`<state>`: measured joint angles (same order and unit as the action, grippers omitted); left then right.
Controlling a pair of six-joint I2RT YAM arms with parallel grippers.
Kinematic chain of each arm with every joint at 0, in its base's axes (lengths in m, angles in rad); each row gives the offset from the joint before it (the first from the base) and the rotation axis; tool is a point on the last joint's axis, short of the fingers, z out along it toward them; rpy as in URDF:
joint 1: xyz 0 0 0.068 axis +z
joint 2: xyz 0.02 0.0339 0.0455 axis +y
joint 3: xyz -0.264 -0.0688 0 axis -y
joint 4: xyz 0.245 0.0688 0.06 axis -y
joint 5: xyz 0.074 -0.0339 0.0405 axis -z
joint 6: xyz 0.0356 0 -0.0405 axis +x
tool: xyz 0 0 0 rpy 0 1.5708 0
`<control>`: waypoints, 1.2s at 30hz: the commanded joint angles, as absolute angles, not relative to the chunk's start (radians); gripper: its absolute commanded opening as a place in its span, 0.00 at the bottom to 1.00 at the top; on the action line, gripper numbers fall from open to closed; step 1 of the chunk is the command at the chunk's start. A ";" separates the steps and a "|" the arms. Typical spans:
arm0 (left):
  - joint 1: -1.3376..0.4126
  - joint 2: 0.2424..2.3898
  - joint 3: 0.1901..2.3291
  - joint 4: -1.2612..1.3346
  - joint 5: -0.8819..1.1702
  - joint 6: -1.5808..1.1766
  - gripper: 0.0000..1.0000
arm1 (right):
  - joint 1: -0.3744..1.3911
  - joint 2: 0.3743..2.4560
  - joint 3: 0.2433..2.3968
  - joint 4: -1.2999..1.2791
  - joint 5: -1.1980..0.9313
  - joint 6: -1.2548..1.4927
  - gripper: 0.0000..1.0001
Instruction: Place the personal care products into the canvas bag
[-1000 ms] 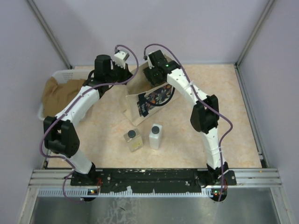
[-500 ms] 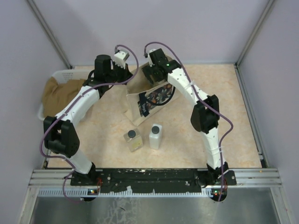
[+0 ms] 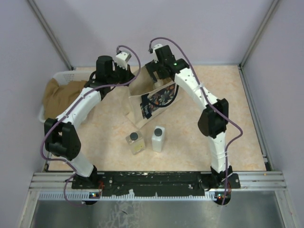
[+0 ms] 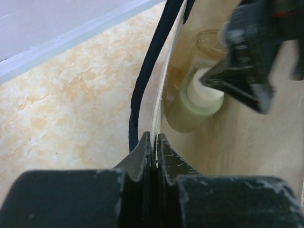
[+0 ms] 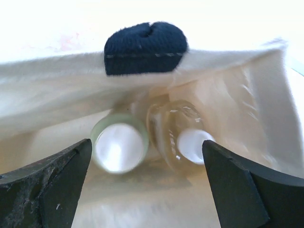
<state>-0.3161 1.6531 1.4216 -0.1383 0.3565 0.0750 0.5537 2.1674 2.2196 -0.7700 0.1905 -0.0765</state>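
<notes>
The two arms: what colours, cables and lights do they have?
The left arm and right arm have white links with bulky black joints. A thin purple cable loops along each. A small green light shows near the right wrist. The left pincer and right pincer have black, scuffed fingers.

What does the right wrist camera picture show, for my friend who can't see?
Two bottles sit side by side inside the canvas bag: an olive-green bottle with a cream cap and a clear amber bottle with a white cap. The right pincer hangs open above them. A navy handle shows at the top.
</notes>
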 commanded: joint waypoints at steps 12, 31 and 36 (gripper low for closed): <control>-0.308 1.685 1.480 -0.129 0.342 0.084 0.00 | 0.658 1.522 1.790 -0.711 0.234 -0.001 0.99; -0.298 1.681 1.487 -0.151 0.351 0.088 0.00 | 0.911 1.236 1.302 -0.760 0.230 0.629 0.99; -0.297 1.679 1.482 -0.150 0.362 0.087 0.00 | 0.940 1.253 1.241 -0.707 0.202 0.724 0.99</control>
